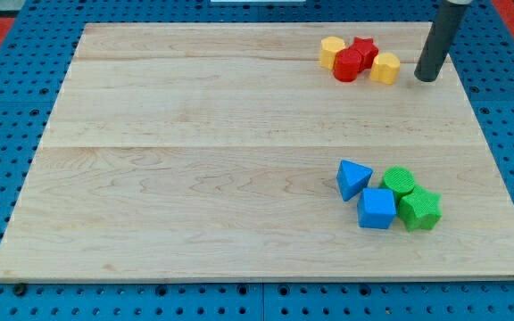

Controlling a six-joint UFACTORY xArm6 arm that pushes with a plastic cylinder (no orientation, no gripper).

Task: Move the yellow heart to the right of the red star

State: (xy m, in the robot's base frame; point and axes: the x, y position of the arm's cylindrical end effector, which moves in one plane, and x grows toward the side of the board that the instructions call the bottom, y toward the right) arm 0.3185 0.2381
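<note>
The yellow heart (385,68) is seen near the table's (194,178) top right, close to a red cylinder (348,65) at its 9 o'clock. The red star (364,48) lies at the heart's 10 o'clock, and a yellow hexagon (332,52) at the star's 9 o'clock. My tip (427,78) is set just at the heart's 3 o'clock, apart from it. The end effector fitted is a dark rod, so no grasp state can be told. A blue triangle (353,178), blue cube (377,209), green cylinder (399,182) and green star (418,209) are clustered at 5 o'clock on the table.

My tip (426,78) stands just right of the top cluster, bare board between it and the nearest yellow block (385,68). Red cylinder (348,65) and red star (364,48) crowd that block's left.
</note>
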